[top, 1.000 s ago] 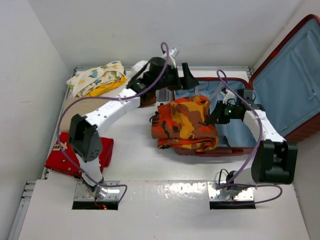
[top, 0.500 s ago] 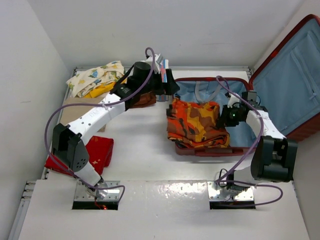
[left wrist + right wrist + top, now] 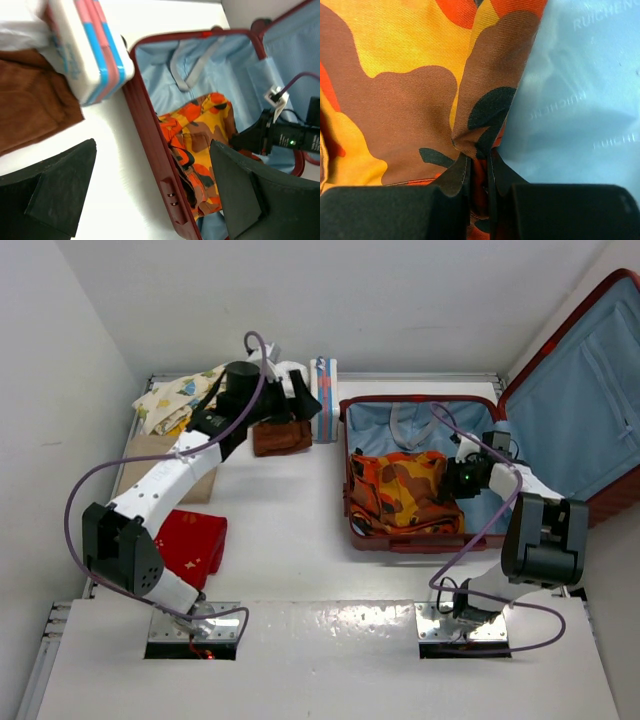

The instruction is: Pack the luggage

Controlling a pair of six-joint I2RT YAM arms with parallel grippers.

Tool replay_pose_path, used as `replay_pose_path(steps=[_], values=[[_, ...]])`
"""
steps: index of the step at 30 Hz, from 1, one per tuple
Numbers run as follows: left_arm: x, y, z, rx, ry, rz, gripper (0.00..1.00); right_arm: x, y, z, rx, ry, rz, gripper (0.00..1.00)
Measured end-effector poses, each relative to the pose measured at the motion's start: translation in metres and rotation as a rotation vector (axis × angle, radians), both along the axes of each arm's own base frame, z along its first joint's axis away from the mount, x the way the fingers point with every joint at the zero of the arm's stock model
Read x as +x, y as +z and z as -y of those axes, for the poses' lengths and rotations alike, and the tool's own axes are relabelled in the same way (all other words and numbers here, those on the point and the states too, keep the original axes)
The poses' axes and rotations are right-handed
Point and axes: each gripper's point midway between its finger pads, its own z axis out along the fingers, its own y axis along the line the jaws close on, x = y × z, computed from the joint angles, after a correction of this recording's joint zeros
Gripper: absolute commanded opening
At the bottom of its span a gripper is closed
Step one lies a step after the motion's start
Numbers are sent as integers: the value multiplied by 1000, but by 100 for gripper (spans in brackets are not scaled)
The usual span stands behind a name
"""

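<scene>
**A:** Where is the luggage sitting?

**B:** It's lying open on the table's right side, with its lid standing up and a camo cloth lying in its base.

**A:** And the grippers?

**B:** The right gripper is pinching a fold of that cloth, jaws nearly closed. The left gripper is hovering wide open and empty near the striped box.

**A:** How is the case going to handle?

**B:** I'm expecting it to be stiff, bulky and smooth-shelled, with the lid swinging on its hinge. I'm thinking the lid's rim is the place to grip, since the ribbed face looks likely to slip.
</scene>
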Motion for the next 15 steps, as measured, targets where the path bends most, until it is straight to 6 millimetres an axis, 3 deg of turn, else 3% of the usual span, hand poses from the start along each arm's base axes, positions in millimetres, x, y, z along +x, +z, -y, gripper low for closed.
replay_pose_path(steps=[7,15], values=[[0,17,-38,-17,71,31,99,7,-3,2,-18,41,26,0],[2,15,-87,12,197,28,99,9,-1,7,-5,46,49,0]])
